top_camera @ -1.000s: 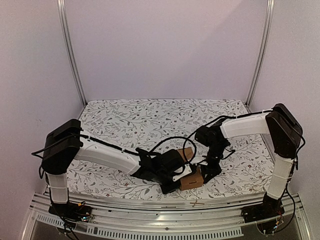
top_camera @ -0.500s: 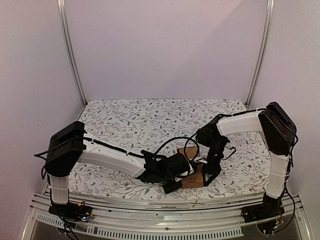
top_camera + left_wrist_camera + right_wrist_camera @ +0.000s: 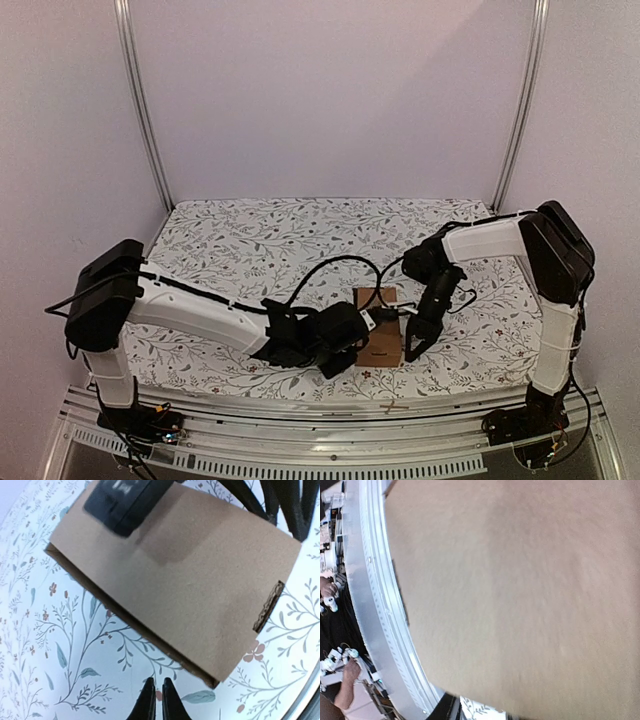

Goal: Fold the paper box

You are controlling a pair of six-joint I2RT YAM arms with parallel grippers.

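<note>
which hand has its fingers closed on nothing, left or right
The left hand: its fingers are shut over the floral cloth, just short of the paper box. The right hand is at the box's right edge, its grip unclear.

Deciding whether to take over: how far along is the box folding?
Done: the paper box looks folded into a flat carton, broad face up. In hand: the right gripper is at its right edge; the left gripper, fingertips together and empty, sits just off it. Left: a raw-edged notch at one end; whether the ends are tucked cannot be told.
</note>
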